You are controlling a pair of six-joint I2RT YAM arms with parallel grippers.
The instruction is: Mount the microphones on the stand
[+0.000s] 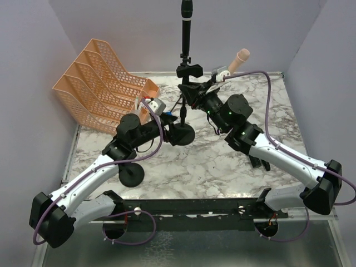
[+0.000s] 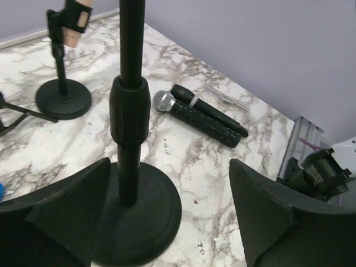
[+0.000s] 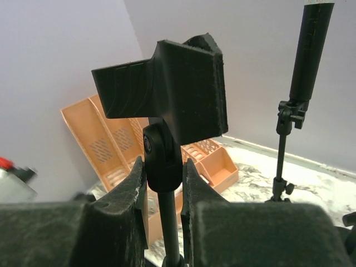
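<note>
In the left wrist view two black microphones [image 2: 214, 115] lie side by side on the marble; one has a silver mesh head [image 2: 163, 101]. A pale pink microphone [image 1: 240, 57] sits in a stand's clip at the back, also in the left wrist view [image 2: 78, 21]. A black microphone [image 1: 186, 22] stands clipped upright on the tall stand, also in the right wrist view [image 3: 311, 50]. My right gripper [image 3: 163, 167] is shut on the swivel joint under an empty clip [image 3: 172, 92] of the middle stand [image 1: 189, 71]. My left gripper [image 2: 167, 222] is open, its jaws on either side of that stand's pole [image 2: 129, 111] above the round base [image 2: 139, 214].
An orange tiered file tray [image 1: 100, 83] stands at the back left, also in the right wrist view [image 3: 105, 144]. Another round stand base [image 1: 132, 175] sits by the left arm. Purple walls close in the table at the back and sides.
</note>
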